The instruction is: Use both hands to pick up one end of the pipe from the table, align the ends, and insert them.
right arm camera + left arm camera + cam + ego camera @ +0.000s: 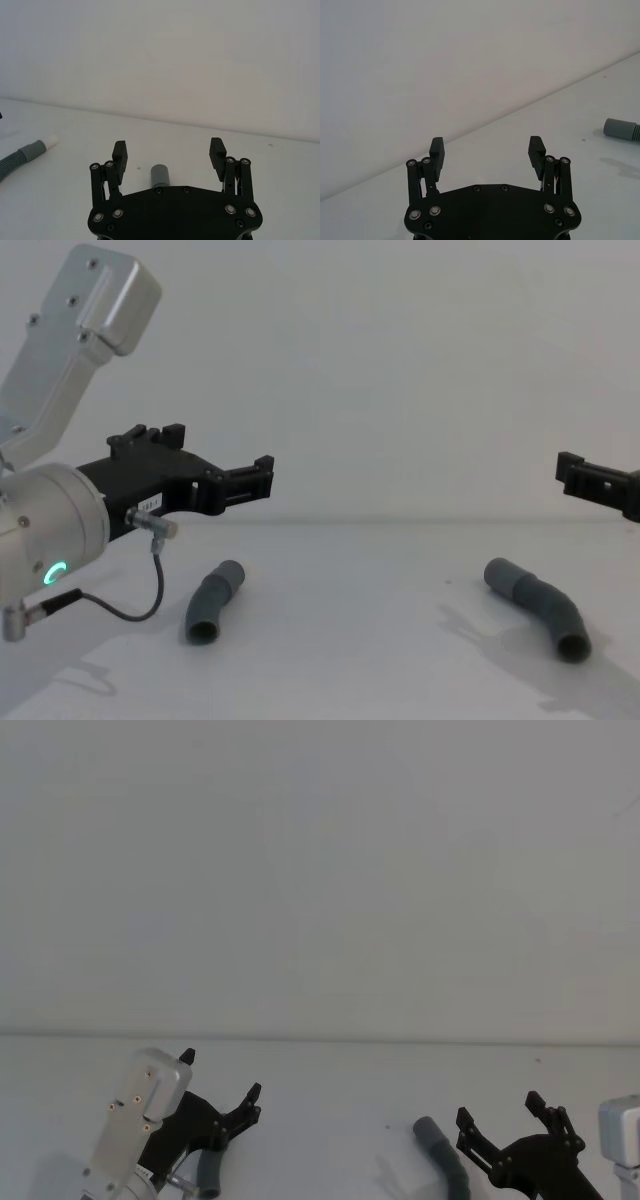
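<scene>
Two dark-grey bent pipe pieces lie apart on the white table [350,665]. The left pipe piece [212,602] rests under my left gripper [221,1074], which hovers above it, open and holding nothing. In the right wrist view this piece [20,156] shows a narrow white stub end [52,140]. The right pipe piece [537,605] lies just left of my right gripper [499,1109], also open and raised off the table. Its grey cuff [160,175] sits below the spread fingers of the right gripper [168,148]. From the left gripper [486,147], that cuff [621,129] appears far off.
A pale grey wall [320,870] rises behind the table's far edge. Bare table surface [360,600] lies between the two pipe pieces. A thin black cable [150,590] loops down from the left wrist near the left piece.
</scene>
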Controlling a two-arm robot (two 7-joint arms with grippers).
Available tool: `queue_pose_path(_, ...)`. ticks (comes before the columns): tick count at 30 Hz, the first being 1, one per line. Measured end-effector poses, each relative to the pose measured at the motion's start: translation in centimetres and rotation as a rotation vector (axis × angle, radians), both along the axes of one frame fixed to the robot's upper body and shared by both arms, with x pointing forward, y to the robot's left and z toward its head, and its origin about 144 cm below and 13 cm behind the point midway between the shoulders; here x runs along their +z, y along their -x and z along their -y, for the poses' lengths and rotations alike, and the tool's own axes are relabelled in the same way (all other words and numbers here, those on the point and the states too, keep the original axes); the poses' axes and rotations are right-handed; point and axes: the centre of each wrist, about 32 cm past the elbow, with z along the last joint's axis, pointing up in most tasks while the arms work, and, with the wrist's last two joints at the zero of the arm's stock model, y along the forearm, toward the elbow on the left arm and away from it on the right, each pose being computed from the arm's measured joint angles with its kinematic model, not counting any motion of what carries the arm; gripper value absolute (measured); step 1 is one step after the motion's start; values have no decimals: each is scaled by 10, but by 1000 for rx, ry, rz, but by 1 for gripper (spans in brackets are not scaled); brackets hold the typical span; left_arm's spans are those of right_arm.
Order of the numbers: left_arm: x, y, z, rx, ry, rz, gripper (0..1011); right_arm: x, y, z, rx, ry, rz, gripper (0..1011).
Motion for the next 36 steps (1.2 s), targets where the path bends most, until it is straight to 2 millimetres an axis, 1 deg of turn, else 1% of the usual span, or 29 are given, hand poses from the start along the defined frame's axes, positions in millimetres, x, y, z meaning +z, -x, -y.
queue_pose_path(36,0,0,0,0,0,0,1001,0,0,0,0,0,0,1002)
